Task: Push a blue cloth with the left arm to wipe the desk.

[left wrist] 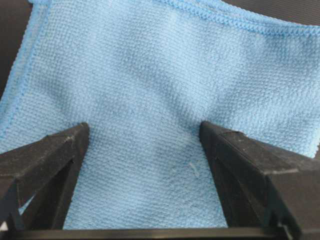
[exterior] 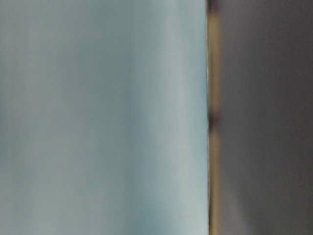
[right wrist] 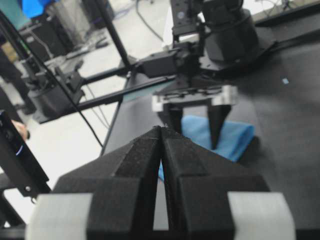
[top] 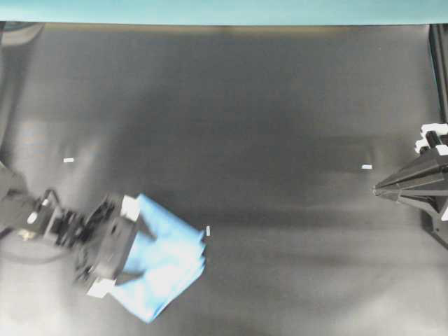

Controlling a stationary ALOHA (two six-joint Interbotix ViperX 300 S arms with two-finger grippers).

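Overhead, the cloth (top: 164,262) lies near the desk's (top: 266,105) lower-left corner under the left gripper (top: 136,253), whose 2 spread fingers (left wrist: 50,160) the wrist view shows pressing it, so push flat and steadily; the right gripper (right wrist: 161,131) sits closed, empty.

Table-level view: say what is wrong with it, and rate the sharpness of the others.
Table-level: fully defocused, only a pale teal field and dark band. Overhead: soft, the left hand smeared on the blue cloth. Left wrist: crisp cloth weave. Right wrist: right hand sharp, background blurrier.
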